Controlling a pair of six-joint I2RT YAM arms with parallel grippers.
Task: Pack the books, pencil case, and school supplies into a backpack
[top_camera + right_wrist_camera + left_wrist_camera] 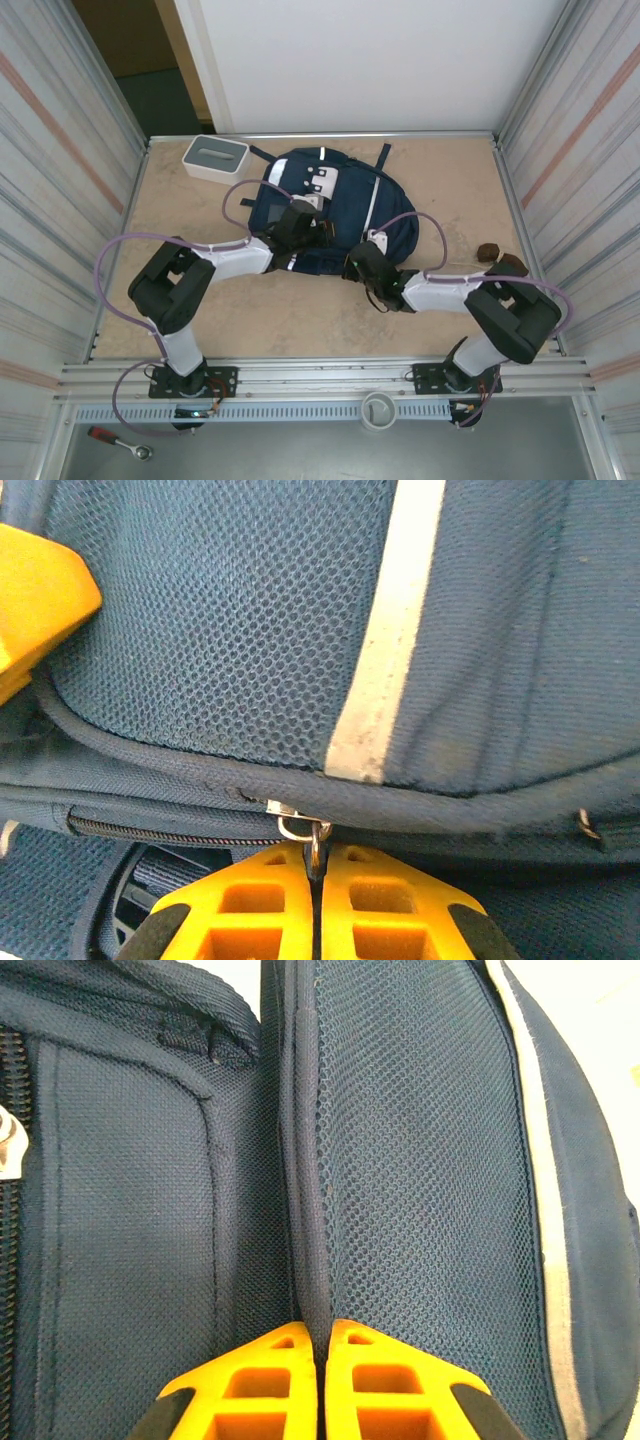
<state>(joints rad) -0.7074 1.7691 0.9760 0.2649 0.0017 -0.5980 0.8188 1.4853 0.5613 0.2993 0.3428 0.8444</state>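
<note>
A: Where is the backpack point(350, 215) found?

B: It is laid flat at the middle of the counter point(300, 310), slightly toward 12 o'clock. Its white reflective patches point(320, 182) are turned up, and a thin white stripe point(373, 205) is run across the navy fabric.

A: How is the left tool point(320, 1332) set?

B: From above, it is placed on the backpack's 9 o'clock side. In the left wrist view its yellow fingers point(270, 1380) are pressed together, and a ridge of the backpack's fabric is pinched between their tips. A mesh panel point(420, 1210) is seen at 1 o'clock of the grip.

A: And the right tool point(317, 858)?

B: From above, it is brought against the backpack's edge at 6 o'clock. In the right wrist view its jaws are clamped on a small metal zipper pull point(316, 842), which is hung at the end of a zipper line point(170, 835) run off toward 9 o'clock. The white stripe is seen at 12 o'clock of that grip, and a yellow finger of the other tool is caught at 10 o'clock.

A: What else is carried by the counter?

B: A white box with a grey top point(215, 157) is set at 10 o'clock of the backpack, near it. Two small brown objects point(490, 250) are laid at 4 o'clock of the backpack, close to the right wall. What they are cannot be told.
</note>
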